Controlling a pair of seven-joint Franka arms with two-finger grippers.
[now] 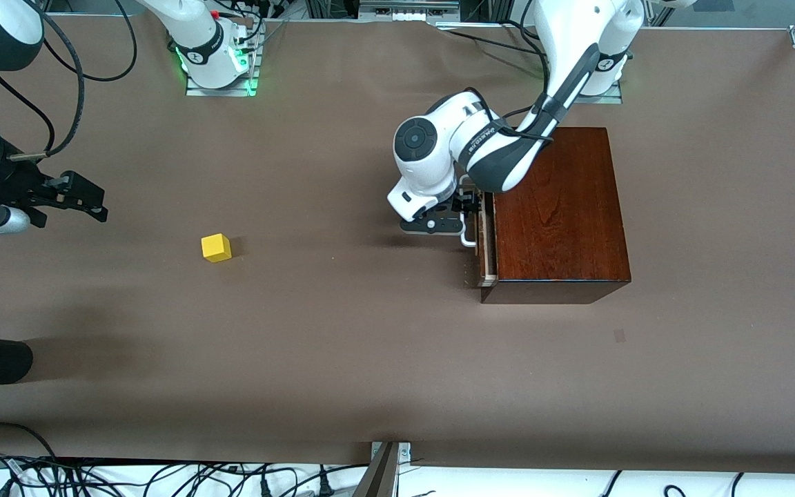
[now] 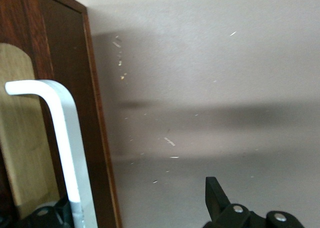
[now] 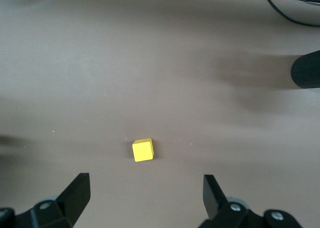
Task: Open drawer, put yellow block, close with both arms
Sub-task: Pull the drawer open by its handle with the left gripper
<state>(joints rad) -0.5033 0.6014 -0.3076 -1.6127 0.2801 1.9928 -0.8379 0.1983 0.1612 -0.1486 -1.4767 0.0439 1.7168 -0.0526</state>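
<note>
We see the drawer (image 1: 486, 241) right of center, barely out of its box (image 1: 560, 214), its front and long handle (image 2: 62, 138) facing frame-left. Our left end effector (image 1: 465, 205) straddles that handle, spread. The yellow block (image 1: 216, 247) sits left of center on the table (image 1: 370, 359), untouched; our right end effector (image 1: 70, 197), spread, waits at the left edge, so most remains.

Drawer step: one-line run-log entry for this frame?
drawer: slightly open | left gripper: at white handle | right gripper: open, over table, waiting | yellow block: on table, toward right arm's end
</note>
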